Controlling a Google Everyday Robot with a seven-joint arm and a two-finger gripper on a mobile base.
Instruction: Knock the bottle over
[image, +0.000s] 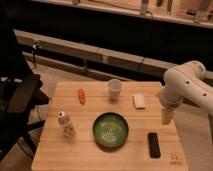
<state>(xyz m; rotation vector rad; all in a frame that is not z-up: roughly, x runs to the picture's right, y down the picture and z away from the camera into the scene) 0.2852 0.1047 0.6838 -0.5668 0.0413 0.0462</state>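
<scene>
A small clear bottle (65, 124) with a white cap stands upright on the left part of the wooden table (75, 150). My gripper (166, 117) hangs from the white arm (186, 85) at the right edge of the table, far to the right of the bottle, with a green bowl between them.
A green bowl (110, 130) sits in the table's middle front. A white cup (114, 89) stands at the back middle. An orange carrot-like item (81, 95), a white block (139, 101) and a black remote (154, 144) also lie on the table. A dark chair (17, 95) stands left.
</scene>
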